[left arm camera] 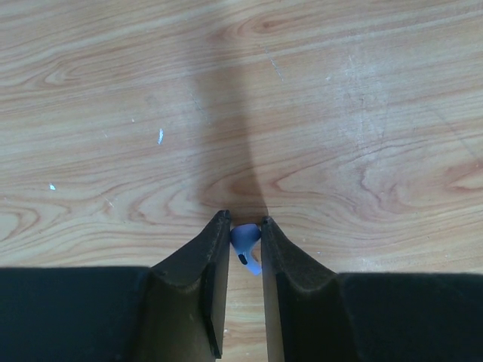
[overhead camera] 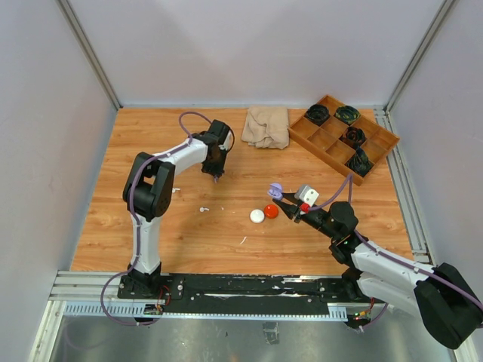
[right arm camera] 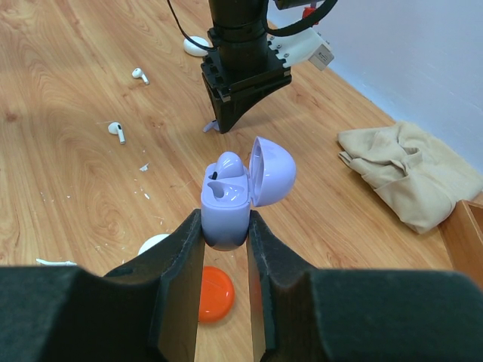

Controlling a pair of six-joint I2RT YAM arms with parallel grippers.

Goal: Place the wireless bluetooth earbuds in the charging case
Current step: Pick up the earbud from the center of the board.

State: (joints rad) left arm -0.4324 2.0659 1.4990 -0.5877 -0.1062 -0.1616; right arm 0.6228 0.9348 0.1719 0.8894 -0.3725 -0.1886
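Note:
My left gripper (left arm camera: 245,222) is shut on a pale purple earbud (left arm camera: 245,237), pinched at the fingertips just above the wooden table (left arm camera: 339,113). In the top view it (overhead camera: 215,175) points down at the middle left of the table. My right gripper (right arm camera: 226,219) is shut on the purple charging case (right arm camera: 226,204), which it holds off the table with the lid open. One purple earbud (right arm camera: 229,167) sits in the case, and the other socket is empty. Two white earbuds (right arm camera: 138,74) (right arm camera: 116,130) lie loose on the table.
A white round case (overhead camera: 257,216) and an orange one (overhead camera: 271,211) lie mid-table, below the held case. A beige cloth (overhead camera: 266,126) lies at the back. A wooden divided tray (overhead camera: 330,146) with black coiled items stands back right. Walls close three sides.

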